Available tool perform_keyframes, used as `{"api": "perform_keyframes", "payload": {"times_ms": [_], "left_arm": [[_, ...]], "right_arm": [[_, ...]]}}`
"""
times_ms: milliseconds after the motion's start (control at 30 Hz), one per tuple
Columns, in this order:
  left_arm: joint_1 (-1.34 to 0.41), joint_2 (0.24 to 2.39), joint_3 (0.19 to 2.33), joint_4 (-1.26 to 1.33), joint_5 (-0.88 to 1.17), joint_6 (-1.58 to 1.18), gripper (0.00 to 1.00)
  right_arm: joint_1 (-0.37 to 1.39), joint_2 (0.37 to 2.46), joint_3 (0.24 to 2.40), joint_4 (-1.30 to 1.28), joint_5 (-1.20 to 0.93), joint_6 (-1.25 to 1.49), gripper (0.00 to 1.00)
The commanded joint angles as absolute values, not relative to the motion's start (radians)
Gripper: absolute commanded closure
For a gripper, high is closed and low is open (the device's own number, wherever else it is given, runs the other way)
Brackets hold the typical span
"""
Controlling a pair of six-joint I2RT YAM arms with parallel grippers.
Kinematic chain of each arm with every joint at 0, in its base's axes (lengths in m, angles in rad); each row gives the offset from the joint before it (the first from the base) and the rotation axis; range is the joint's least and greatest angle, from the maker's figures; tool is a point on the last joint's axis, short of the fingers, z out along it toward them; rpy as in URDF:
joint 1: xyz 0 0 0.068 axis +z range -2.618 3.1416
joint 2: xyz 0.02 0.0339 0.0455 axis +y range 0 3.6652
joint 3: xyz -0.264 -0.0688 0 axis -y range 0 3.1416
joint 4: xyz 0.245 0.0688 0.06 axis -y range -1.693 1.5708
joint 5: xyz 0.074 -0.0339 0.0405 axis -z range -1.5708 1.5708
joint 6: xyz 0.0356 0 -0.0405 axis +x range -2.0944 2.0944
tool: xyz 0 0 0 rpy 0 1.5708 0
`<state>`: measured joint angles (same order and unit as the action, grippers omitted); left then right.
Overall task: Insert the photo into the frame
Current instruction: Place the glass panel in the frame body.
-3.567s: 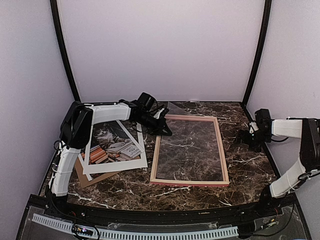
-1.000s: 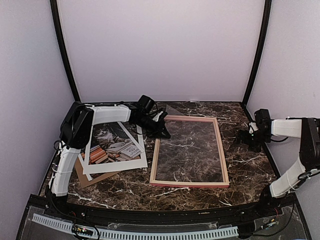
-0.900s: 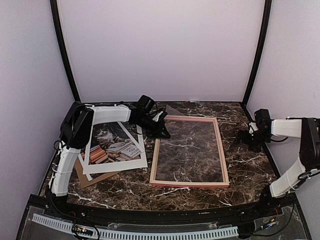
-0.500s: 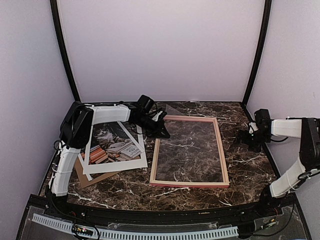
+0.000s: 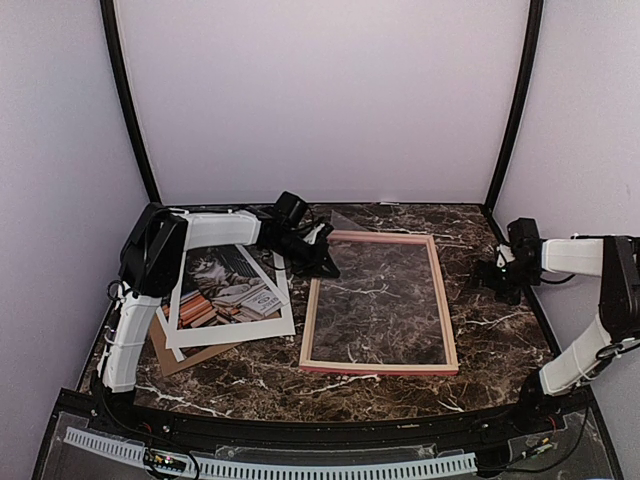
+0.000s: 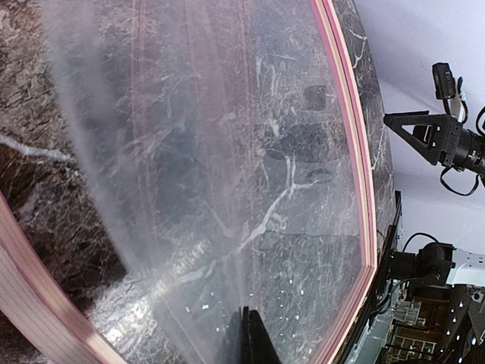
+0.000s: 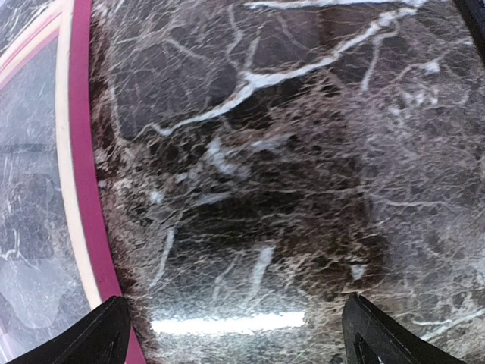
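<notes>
Near left on the counter (image 5: 500, 340), the photo (image 5: 225, 290) lies under a white mat (image 5: 235, 332) and on a brown board (image 5: 185, 358), well apart from the frame (image 5: 380, 365). The frame holds no print, and only a clear sheet (image 6: 227, 189) lies partly over it. The left gripper (image 5: 322, 262) is clenched on the sheet at the frame's far-left corner. We judge the sheet is being handled now, and next the photo must be drawn from under the mat. The right gripper (image 5: 488, 275) hovers spread over the counter, just right of the frame.

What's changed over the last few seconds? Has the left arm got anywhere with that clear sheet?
Very little. The left gripper, shut on the clear sheet, has drifted slightly nearer at the frame's far left corner. Nothing was taken up or let go. The right gripper stays open beside the frame. The photo, white mat and backing board have not moved.
</notes>
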<state>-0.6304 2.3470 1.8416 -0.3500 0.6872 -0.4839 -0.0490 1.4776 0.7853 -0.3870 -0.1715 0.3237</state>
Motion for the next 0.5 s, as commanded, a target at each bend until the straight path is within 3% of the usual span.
{"api": "perform_keyframes", "payload": {"times_ms": [0,467], "left_arm": [[-0.63,2.306,1.809,-0.33,0.696,-0.493,1.0],[-0.638,2.306,1.788,-0.301,0.695,-0.523,0.87]], "right_arm": [[-0.007,1.439,0.776,-0.339,-0.213,0.34,0.01],[0.291,1.47,0.876,-0.257,-0.291,0.403,0.07]]}}
